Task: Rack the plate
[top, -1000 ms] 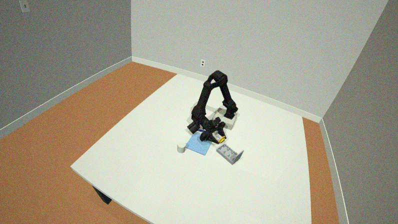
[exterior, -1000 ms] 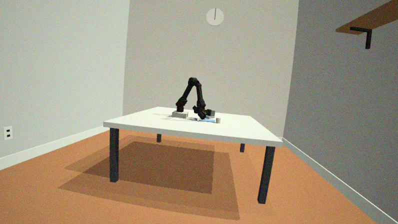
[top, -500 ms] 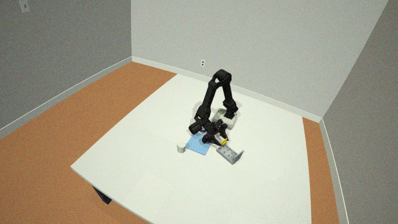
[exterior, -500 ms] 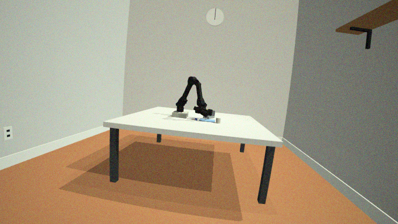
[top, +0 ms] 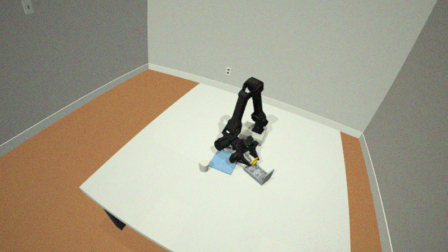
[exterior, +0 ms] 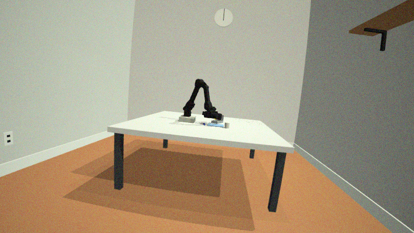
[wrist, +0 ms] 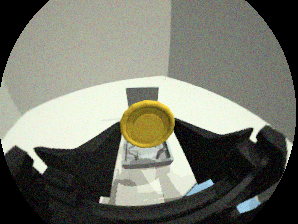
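My gripper (top: 250, 160) is clenched on the yellow plate (wrist: 148, 123), holding it upright just above the near end of the grey dish rack (top: 259, 174) (its slots look bare); a blue mat (top: 221, 163) lies to one side of my gripper.

Three cameras, one table

Top view looks down from a high corner at the table (top: 156, 194); exterior stands low and far, facing its legs; wrist peers close past the plate (wrist: 148, 123).
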Robot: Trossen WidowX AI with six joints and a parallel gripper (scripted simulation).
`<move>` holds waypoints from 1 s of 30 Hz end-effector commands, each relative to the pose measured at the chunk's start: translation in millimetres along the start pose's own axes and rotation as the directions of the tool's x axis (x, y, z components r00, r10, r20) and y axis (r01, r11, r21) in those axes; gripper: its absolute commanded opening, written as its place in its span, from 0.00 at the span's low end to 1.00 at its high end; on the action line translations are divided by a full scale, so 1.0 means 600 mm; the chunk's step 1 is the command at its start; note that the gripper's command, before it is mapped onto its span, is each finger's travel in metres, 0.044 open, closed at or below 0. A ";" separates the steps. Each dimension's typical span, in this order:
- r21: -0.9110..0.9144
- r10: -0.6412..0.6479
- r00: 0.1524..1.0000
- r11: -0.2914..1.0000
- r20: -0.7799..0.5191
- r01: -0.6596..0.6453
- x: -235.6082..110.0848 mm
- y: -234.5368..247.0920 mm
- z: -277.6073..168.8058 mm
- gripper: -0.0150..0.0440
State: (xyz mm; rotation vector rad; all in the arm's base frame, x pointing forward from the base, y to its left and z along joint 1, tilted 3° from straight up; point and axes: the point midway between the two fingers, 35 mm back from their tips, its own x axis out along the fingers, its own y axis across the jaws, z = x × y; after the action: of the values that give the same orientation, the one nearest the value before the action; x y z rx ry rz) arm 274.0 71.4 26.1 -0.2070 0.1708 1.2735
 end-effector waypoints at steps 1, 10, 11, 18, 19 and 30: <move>0.003 0.002 1.000 1.000 0.002 -0.002 0.009 0.002 0.003 0.25; -0.002 0.001 1.000 1.000 0.004 -0.001 0.023 0.003 -0.026 0.25; -0.002 0.001 1.000 1.000 0.004 -0.001 0.024 0.003 -0.028 0.25; -0.004 0.001 1.000 1.000 0.005 -0.001 0.022 0.002 -0.022 0.25; -0.004 0.001 1.000 1.000 0.005 -0.001 0.022 0.002 -0.022 0.25; -0.006 0.000 1.000 1.000 0.006 0.000 0.022 0.002 -0.022 0.43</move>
State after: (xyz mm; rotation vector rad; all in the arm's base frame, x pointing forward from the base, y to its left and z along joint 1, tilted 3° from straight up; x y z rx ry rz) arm 276.4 80.7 10.1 -0.2085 0.1624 1.2750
